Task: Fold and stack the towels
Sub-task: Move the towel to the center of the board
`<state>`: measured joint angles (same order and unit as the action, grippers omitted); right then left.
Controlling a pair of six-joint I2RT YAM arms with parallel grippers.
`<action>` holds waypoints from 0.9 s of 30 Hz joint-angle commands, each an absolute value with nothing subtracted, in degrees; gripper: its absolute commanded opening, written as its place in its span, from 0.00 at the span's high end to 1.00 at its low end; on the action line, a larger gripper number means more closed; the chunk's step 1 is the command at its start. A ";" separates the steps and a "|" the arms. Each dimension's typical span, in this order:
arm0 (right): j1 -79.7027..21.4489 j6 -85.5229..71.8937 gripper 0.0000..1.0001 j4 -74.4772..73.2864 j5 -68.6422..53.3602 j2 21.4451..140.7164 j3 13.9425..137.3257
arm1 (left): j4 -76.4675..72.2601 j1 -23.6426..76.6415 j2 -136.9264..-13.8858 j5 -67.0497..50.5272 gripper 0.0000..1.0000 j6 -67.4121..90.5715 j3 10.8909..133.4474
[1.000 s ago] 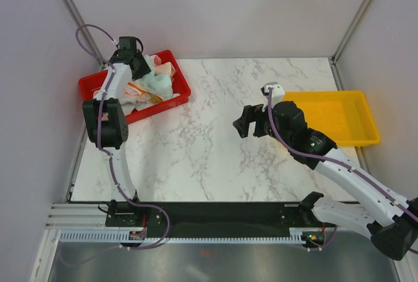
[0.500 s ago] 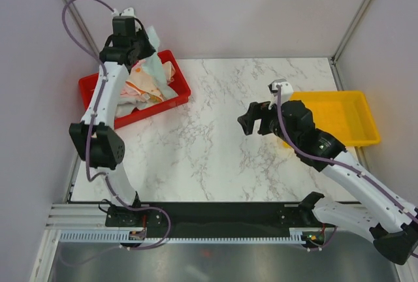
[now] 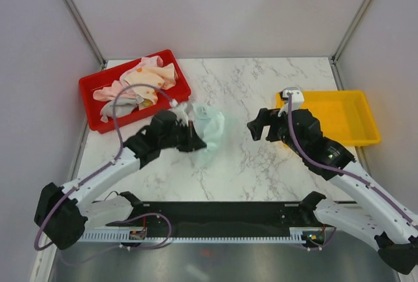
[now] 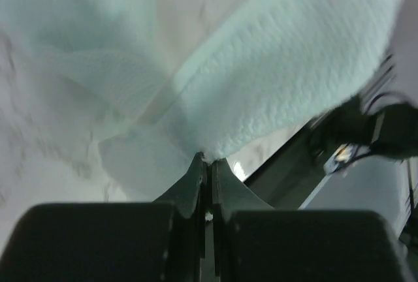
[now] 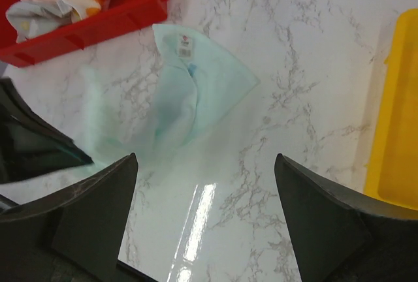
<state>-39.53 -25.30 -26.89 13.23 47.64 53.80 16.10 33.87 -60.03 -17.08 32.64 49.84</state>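
Observation:
A pale mint towel [image 3: 210, 130] hangs over the middle of the marble table, with my left gripper [image 3: 189, 136] shut on one edge of it. In the left wrist view the fingertips pinch the mint towel [image 4: 287, 73] and my left gripper [image 4: 209, 159] shows no gap. The right wrist view shows this mint towel [image 5: 189, 86] partly draped on the table, a label at its far corner. My right gripper [image 3: 258, 128] hovers open just right of it, and between its fingers my right gripper [image 5: 206, 161] holds nothing. Several other towels [image 3: 140, 79], cream, pink and grey-white, lie bunched in the red tray.
The red tray [image 3: 85, 96] stands at the back left of the table. A yellow tray [image 3: 339, 115] sits at the right, just behind my right arm. The booth walls close in the table on three sides.
My left gripper shut on the mint towel in the red tray, lifted it, and swung it down to the table's middle. My right gripper drifted slightly right and stayed open.

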 commanded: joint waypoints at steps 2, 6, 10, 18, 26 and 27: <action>-39.55 -27.33 0.06 -26.46 7.40 50.88 49.06 | 9.67 41.21 -61.52 -16.79 0.98 41.48 34.03; -39.55 -27.16 0.09 -24.62 4.14 54.14 46.68 | 9.67 42.10 -64.51 -16.79 0.98 41.48 31.64; -39.55 -26.37 0.15 -18.21 0.11 58.17 42.20 | 4.62 42.01 -62.59 -15.13 0.98 43.83 35.94; -39.81 -35.50 0.32 6.92 -12.91 68.63 32.61 | 18.82 36.30 -61.79 -8.77 0.29 37.09 41.14; -42.98 -41.83 0.33 7.39 -11.44 69.62 30.33 | 24.42 34.36 -63.20 -7.47 0.34 39.72 39.20; -43.50 -42.01 0.33 7.12 -8.64 68.04 29.54 | 25.48 34.45 -62.32 -5.99 0.34 39.64 38.59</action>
<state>-41.91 -39.07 4.34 -11.18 70.65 31.16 20.53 34.57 -62.76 -8.78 38.87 40.49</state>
